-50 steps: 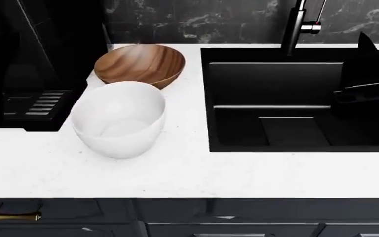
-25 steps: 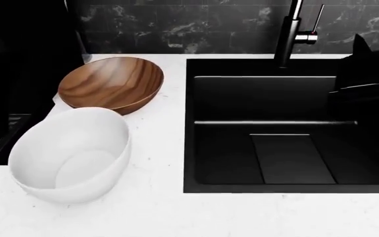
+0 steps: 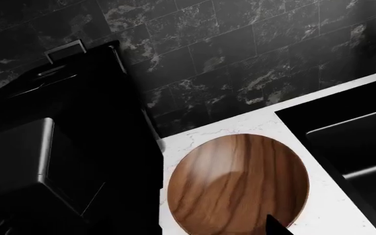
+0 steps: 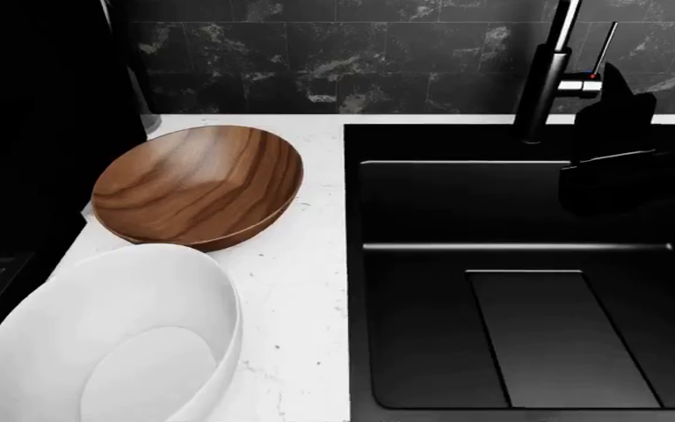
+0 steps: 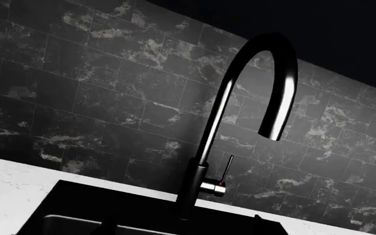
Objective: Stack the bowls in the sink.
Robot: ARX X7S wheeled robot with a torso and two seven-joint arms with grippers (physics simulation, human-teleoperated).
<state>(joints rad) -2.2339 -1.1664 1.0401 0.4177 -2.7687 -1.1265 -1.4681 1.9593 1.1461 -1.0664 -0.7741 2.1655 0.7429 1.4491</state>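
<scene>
The brown wooden bowl [image 4: 197,186] sits on the white countertop [image 4: 308,290] just left of the sink [image 4: 467,202]. The white bowl [image 4: 115,347] rests in front of it at the near left, cut by the picture's edge. My left gripper [image 3: 195,231] hangs above the wooden bowl [image 3: 240,186]. Only one dark fingertip [image 3: 276,227] shows, far off to one side, so the jaws stand apart and empty. My right gripper [image 4: 617,149] hovers over the sink's far right part beside the faucet [image 4: 555,70]. It is open and empty, its tips barely visible in the right wrist view.
A tall black appliance [image 4: 32,132] stands at the left edge of the counter, close to the left of the bowls. A dark marble backsplash [image 4: 337,53] runs along the back. The sink has a stepped bottom with a lower panel [image 4: 561,334].
The head view has moved in closer and lower. Both bowls and the sink look larger, and the white bowl has slid toward the lower left of the picture. The right gripper stays over the sink.
</scene>
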